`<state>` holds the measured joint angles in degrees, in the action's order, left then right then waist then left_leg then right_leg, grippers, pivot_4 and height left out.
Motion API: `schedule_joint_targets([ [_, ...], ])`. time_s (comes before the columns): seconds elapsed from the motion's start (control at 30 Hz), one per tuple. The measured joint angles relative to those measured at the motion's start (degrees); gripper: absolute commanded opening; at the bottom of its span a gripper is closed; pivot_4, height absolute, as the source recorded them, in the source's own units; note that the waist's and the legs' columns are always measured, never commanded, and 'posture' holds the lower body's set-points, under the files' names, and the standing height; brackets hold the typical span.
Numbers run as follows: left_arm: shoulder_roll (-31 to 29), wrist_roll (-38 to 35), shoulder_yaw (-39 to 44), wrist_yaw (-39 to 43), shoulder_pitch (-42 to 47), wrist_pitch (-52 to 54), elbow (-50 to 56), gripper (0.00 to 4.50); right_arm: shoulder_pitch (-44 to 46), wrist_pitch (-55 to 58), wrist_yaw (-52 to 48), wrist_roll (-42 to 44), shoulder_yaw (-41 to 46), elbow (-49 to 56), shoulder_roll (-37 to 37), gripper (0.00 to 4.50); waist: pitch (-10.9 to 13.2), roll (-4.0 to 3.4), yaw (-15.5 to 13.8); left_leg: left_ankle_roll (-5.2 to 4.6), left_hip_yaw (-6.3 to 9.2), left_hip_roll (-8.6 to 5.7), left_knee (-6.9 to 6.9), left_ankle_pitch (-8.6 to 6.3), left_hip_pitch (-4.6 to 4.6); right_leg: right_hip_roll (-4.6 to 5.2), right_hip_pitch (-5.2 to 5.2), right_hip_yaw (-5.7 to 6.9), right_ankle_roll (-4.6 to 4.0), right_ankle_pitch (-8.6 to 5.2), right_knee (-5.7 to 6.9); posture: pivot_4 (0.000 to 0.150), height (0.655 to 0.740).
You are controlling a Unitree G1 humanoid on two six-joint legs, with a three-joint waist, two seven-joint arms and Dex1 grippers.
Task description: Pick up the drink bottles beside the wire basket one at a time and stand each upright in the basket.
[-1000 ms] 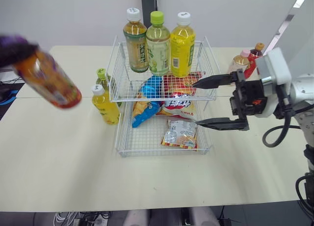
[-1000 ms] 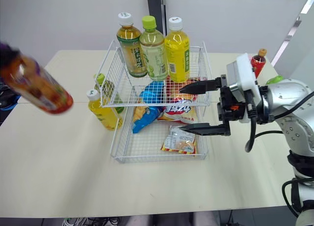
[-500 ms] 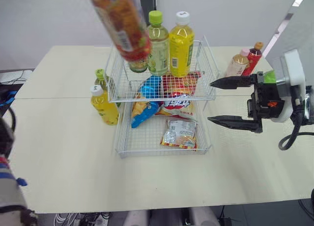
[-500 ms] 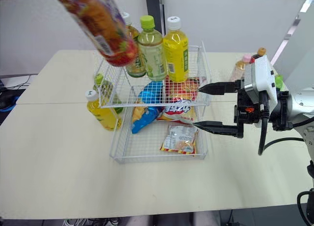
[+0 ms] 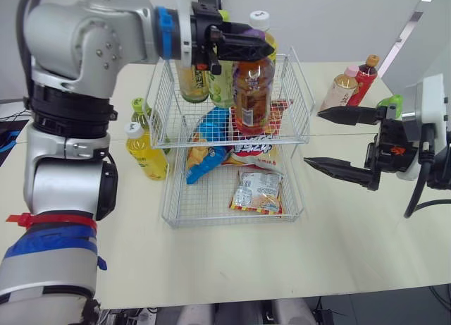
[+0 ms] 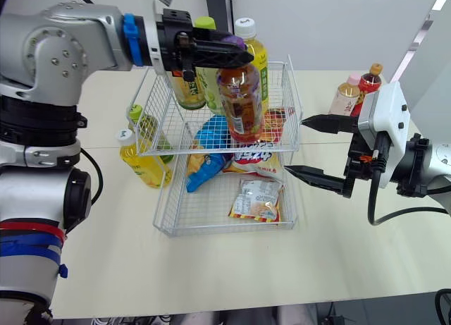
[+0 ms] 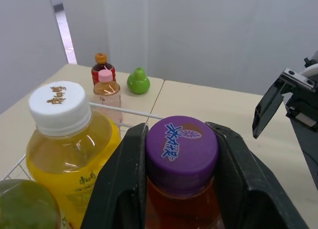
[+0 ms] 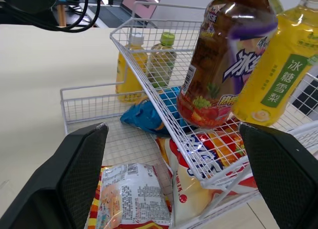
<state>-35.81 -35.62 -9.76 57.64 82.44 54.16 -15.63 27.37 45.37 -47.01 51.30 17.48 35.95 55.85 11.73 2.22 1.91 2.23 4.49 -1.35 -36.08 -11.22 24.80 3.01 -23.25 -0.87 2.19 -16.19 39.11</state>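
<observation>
Hanging from the left gripper (image 5: 243,46), jaws clamped on its purple cap (image 7: 181,144), the amber juice bottle (image 5: 252,92) sits straight below them over the wire basket's (image 5: 301,99) upper shelf. Let go before the base seats flat and I'd guess it tips into the yellow bottle (image 7: 69,149) beside the jaws. Meanwhile the right gripper (image 5: 312,137) gapes wide, holding nothing.

1. A robotics test lab, by the look of it: bare white walls (image 5: 338,15) and one plain pale table (image 5: 211,268).
2. On the table, a two-tier wire basket (image 5: 173,106) holds shop goods: drink bottles (image 8: 278,65) on top, snack packets (image 5: 257,191) underneath.
3. Black cables (image 8: 92,13) and what looks like a screen (image 8: 144,0) sit off the table's left edge.
</observation>
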Motion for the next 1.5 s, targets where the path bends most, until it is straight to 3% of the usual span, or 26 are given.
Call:
schedule_joint_targets([
  [0.2, 1.7, 4.5, 0.0, 3.8, -0.1, -4.3, -2.3, 1.36, -1.5, 0.1, 2.1, 1.7, 1.3, 1.1, 0.1, 4.5, 0.0, 0.0, -0.1, 0.0, 0.0, -0.03, -0.02, 0.0, 0.0, 0.01, 0.03, 0.01, 0.01, 0.0, 0.0, 0.15, 0.74],
  [0.23, 2.2, 5.0, 0.0, 4.0, 0.0, -4.8, -2.4, 1.92, -1.5, 0.1, 2.2, 1.7, 1.5, 1.1, 0.2, 4.5, 0.0, 0.0, -0.1, -0.01, 0.01, -0.04, -0.03, 0.0, 0.0, 0.01, 0.03, 0.02, 0.01, 0.0, 0.0, 0.15, 0.74],
  [0.33, 3.3, 5.9, 0.2, 4.5, 0.0, -6.1, -3.7, 2.63, -2.1, 0.0, 2.1, 1.7, 1.8, 1.1, 0.4, 4.5, 0.0, -0.01, -0.1, -0.01, 0.01, -0.03, -0.03, 0.0, 0.0, 0.0, 0.05, 0.02, 0.02, 0.01, 0.0, 0.15, 0.74],
  [0.53, 2.9, 6.4, 1.0, 8.0, 0.6, -5.6, -4.5, 4.47, -3.3, -0.6, 1.9, 1.6, 2.0, 0.7, 0.5, 4.5, 0.0, -0.02, 0.0, -0.01, 0.01, -0.02, -0.03, 0.01, -0.01, -0.01, 0.04, 0.02, 0.02, 0.01, 0.01, 0.15, 0.74],
  [0.73, -3.6, 6.5, 5.0, 10.3, 0.5, -4.9, -1.8, 4.47, -3.4, -1.2, 1.9, 1.6, 2.0, 0.2, 1.2, 4.5, 0.0, -0.03, 0.0, -0.01, 0.02, 0.01, -0.03, 0.0, -0.02, -0.03, 0.04, 0.03, 0.02, 0.01, 0.02, 0.15, 0.74],
  [0.9, -10.3, 5.8, 9.2, 10.3, -4.7, -3.0, 3.5, 4.47, -2.9, -1.7, 1.4, 1.6, 1.6, -0.2, 1.3, 4.5, 0.0, -0.04, 0.1, -0.01, 0.03, 0.01, -0.06, 0.01, -0.03, -0.03, 0.05, 0.02, 0.02, 0.01, 0.06, 0.15, 0.74],
  [1.13, -18.6, 3.0, 20.4, 5.1, -12.8, 0.8, 10.1, 4.47, 3.4, -2.6, -0.5, 1.8, -2.9, -1.4, 0.1, 4.5, 0.0, -0.06, 0.2, -0.01, 0.05, 0.04, -0.07, 0.01, -0.06, -0.03, 0.06, 0.02, 0.02, 0.01, 0.09, 0.15, 0.74],
  [1.27, -19.2, 1.9, 27.5, -0.6, -17.4, 0.7, 12.1, 4.47, 6.5, -2.4, 0.5, 1.7, -6.3, -2.5, -3.0, 4.5, -0.1, -0.04, 0.0, -0.01, 0.06, 0.03, -0.17, 0.01, -0.06, -0.01, 0.06, 0.03, 0.02, 0.01, 0.19, 0.15, 0.74],
  [1.5, -25.9, 0.8, 40.4, -1.2, -43.7, 2.9, 18.5, 4.47, 8.4, -3.0, 1.1, 0.8, -11.2, -2.1, -7.7, 4.5, -0.1, -0.06, 0.3, 0.0, 0.12, 0.08, -0.09, 0.01, -0.15, 0.01, -0.01, -0.01, -0.02, 0.0, 0.32, 0.15, 0.74],
])
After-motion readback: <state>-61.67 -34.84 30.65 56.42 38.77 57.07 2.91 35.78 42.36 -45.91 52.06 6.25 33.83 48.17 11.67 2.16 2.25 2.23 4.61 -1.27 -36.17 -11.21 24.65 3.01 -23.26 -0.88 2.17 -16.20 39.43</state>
